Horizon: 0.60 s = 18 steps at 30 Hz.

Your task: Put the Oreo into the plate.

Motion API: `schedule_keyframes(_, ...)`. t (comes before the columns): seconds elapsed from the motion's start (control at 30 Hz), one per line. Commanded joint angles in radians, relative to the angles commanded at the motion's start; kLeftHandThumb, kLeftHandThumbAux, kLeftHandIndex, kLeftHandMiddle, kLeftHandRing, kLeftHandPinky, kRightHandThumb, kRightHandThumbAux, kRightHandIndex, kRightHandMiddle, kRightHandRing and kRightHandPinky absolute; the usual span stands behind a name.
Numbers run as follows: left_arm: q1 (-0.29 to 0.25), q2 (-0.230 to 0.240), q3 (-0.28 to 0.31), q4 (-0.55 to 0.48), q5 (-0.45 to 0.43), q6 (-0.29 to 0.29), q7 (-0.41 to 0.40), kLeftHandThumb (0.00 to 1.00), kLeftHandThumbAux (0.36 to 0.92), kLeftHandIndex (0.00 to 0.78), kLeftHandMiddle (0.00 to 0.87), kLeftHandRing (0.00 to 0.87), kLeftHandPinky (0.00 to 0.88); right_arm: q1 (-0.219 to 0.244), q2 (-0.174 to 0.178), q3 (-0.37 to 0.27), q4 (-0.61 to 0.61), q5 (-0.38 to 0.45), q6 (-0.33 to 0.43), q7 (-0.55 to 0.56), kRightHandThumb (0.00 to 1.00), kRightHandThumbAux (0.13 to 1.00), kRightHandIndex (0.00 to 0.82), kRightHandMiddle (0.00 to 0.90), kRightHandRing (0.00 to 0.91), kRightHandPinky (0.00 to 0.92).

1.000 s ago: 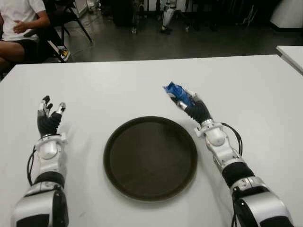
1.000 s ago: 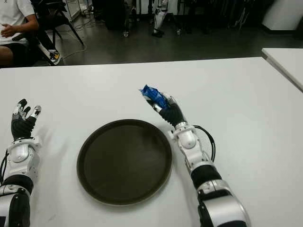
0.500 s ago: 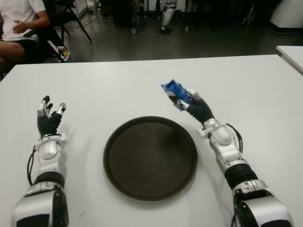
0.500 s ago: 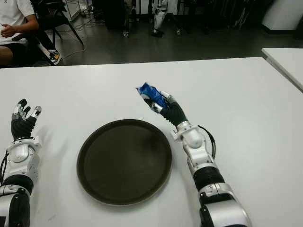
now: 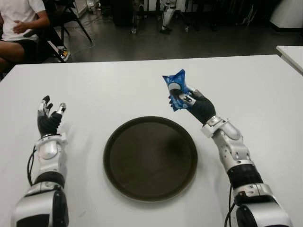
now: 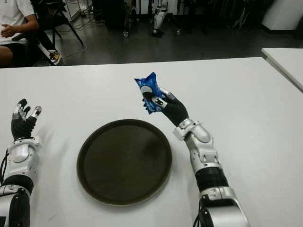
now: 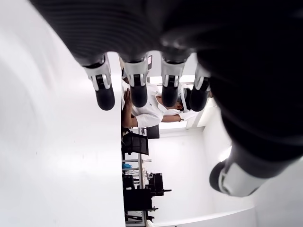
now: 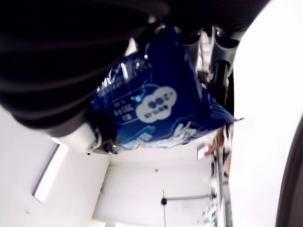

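Observation:
My right hand (image 5: 185, 100) is shut on the blue Oreo packet (image 5: 174, 86) and holds it lifted above the white table (image 5: 118, 90), just beyond the far right rim of the dark round plate (image 5: 150, 158). In the right wrist view the blue packet (image 8: 161, 104) fills the palm, with the fingers (image 8: 102, 130) wrapped around it. The plate holds nothing. My left hand (image 5: 49, 113) shows at the left side of the table, well left of the plate, with its fingers (image 7: 137, 90) extended and nothing in them.
A person in a white shirt (image 5: 19, 19) sits on a chair beyond the table's far left corner. A second white table (image 5: 291, 52) shows at the right edge. Chairs and legs stand on the dark floor behind.
My right hand has risen and tilted the Oreo packet upward, moving it slightly higher and toward the plate's far rim. The left hand has not moved.

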Motion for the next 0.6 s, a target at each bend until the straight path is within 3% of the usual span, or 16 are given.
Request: schedule_keyframes(0.6, 0.004, -0.008, 0.004, -0.005, -0.007, -0.012, -0.008, 0.0, 0.682, 0.0, 0.0, 0.0, 0.0, 0.033, -0.004, -0.003, -0.123, 0.05, 0.185, 0.044, 0.719, 0.708, 0.442, 0.84, 0.844, 0.865)
